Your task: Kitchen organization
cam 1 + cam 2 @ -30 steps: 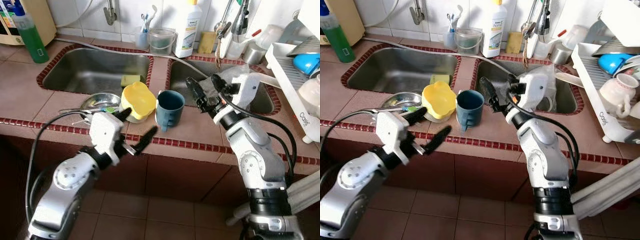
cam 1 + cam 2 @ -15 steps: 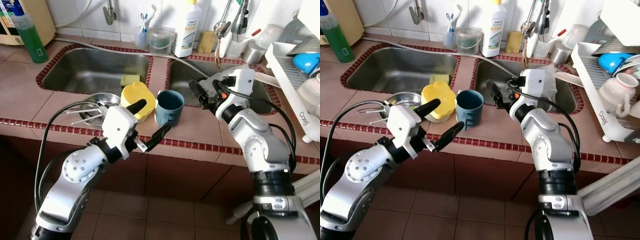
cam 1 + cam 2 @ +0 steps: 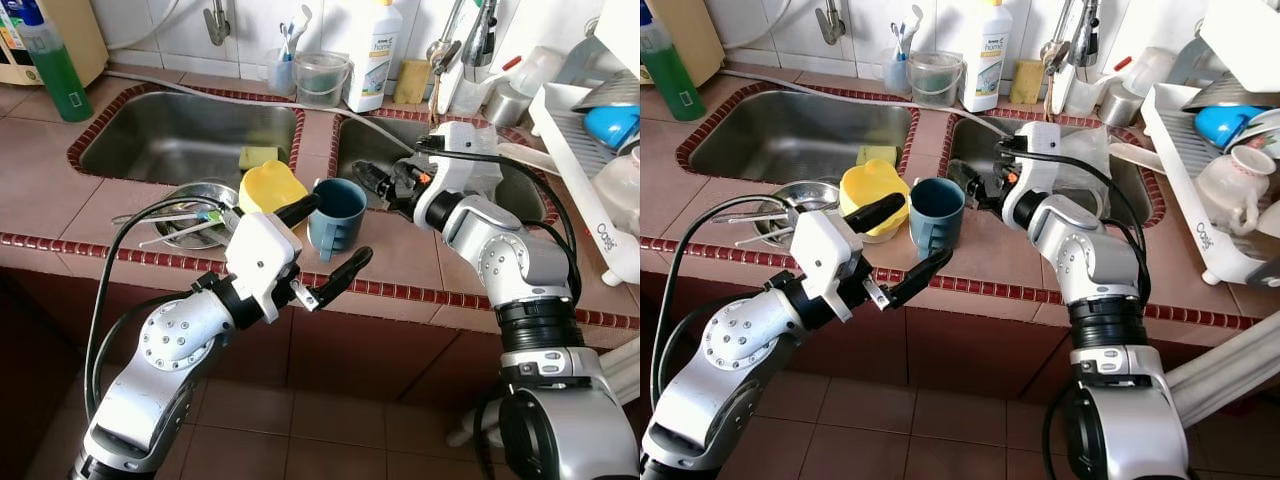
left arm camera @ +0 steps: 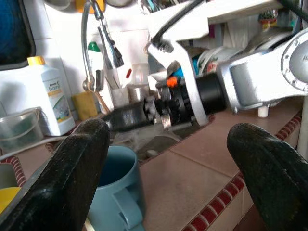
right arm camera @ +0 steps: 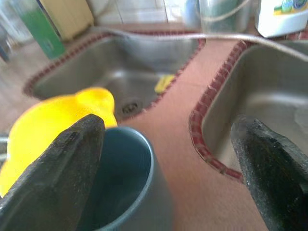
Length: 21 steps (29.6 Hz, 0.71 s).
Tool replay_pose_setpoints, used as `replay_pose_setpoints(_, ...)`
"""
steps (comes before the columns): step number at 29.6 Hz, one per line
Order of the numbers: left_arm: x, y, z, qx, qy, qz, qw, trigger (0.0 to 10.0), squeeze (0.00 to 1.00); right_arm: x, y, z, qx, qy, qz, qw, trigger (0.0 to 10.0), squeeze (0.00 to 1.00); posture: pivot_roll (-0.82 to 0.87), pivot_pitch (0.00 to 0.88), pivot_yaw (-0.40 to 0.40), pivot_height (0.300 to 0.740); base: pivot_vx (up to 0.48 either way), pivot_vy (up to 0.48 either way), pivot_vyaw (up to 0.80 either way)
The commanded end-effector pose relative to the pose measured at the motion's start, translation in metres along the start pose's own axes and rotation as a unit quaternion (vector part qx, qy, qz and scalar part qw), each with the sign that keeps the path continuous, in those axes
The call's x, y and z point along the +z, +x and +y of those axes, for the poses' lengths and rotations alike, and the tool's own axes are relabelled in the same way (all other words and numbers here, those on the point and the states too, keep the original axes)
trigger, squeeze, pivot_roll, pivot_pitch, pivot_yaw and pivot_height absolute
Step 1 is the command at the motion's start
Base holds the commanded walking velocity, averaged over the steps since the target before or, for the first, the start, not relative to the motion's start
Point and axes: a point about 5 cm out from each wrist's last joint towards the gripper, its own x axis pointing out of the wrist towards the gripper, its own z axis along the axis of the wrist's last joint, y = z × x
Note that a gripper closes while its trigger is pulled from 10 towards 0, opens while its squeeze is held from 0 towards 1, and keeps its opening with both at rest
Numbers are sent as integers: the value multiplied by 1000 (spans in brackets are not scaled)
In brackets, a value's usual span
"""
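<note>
- Blue mug (image 3: 337,212) stood upright on the tiled table (image 3: 420,262), on the strip between the two sinks, handle toward the front edge. Yellow bowl (image 3: 272,190) touched or nearly touched it on the robot's left; could not tell which.
- Right hand (image 3: 382,183) sat low over the rim of the right sink (image 3: 520,195), fingers spread, just beside the mug's rim and pointing at it. Right wrist view: one finger (image 5: 53,178) lined up with the near mug wall, the other (image 5: 274,168) out over the right sink and its rim. Nothing held.
- Left hand (image 3: 325,245) hovered in front of the table edge, fingers wide apart, empty, aimed toward the mug from the front.
- Judged step: approach to the mug, likely by the right hand; no contact yet.
- Risk: both hands converged on one mug. If both advance, fingers could collide, or one could shove the mug.
- Risk: a push from the right would drive the mug into the yellow bowl, which could slide toward the steel bowl with utensils (image 3: 190,212) or tip into the left sink (image 3: 180,140).
- Risk: a push from the back would send the mug toward the front edge (image 3: 400,292), which is near; a fall to the floor seems possible.
- Open room: bare tile lay to the mug's right and front-right. The right sink's rim sat close behind the right hand. Dish rack (image 3: 590,160) crowded the far right, well apart from the mug.
</note>
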Motion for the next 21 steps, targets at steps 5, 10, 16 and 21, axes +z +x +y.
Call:
replay_pose_setpoints(5, 4, -2, -6, 5, 3, -3, 1000, 10000, 0, -16, 2, -5, -2, 13, 52, 999, 10000, 0, 105, 75, -100, 740, 0, 0, 0)
replay_pose_setpoints(10, 4, -1, -6, 8, 3, -4, 1000, 10000, 0, -28, 2, -10, -4, 31, 78, 996, 10000, 0, 101, 74, -105, 740, 0, 0, 0)
replay_pose_setpoints(16, 6, 0, -6, 8, 2, -7, 1000, 10000, 0, -25, 5, -15, -10, 69, 67, 995, 4157, 0, 97, 71, -104, 740, 0, 0, 0)
replay_pose_setpoints(21, 6, 1, -7, 8, 1, -8, 1000, 10000, 0, -22, 6, -20, -27, 88, 58, 994, 0, 0, 98, 70, -104, 740, 0, 0, 0)
